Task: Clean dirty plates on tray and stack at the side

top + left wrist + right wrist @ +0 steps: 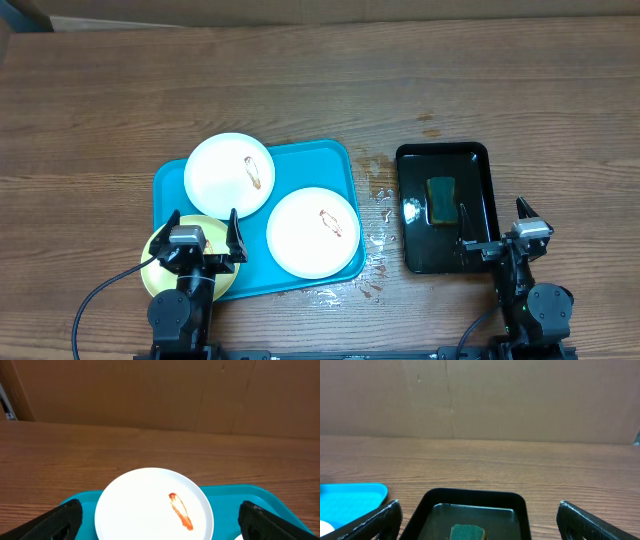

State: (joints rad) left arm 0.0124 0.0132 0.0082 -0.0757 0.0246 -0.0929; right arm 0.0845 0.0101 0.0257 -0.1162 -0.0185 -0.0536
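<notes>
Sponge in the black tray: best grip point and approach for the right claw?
Come straight down with the open right claw and pinch the sponge across its narrower width, mid-length. It lies flat in the black tray, whose raised rim would likely block a sideways approach.

- Left arm [182, 305]: folded low at the near edge, wrist pointing forward.
- Left gripper [204, 216]: jaws spread wide, nothing between them. Its black fingers [57, 521] show at both lower corners of the left wrist view.
- Right arm [535, 305]: same folded pose, wrist forward.
- Right gripper [492, 208]: jaws spread wide, holding nothing.
</notes>
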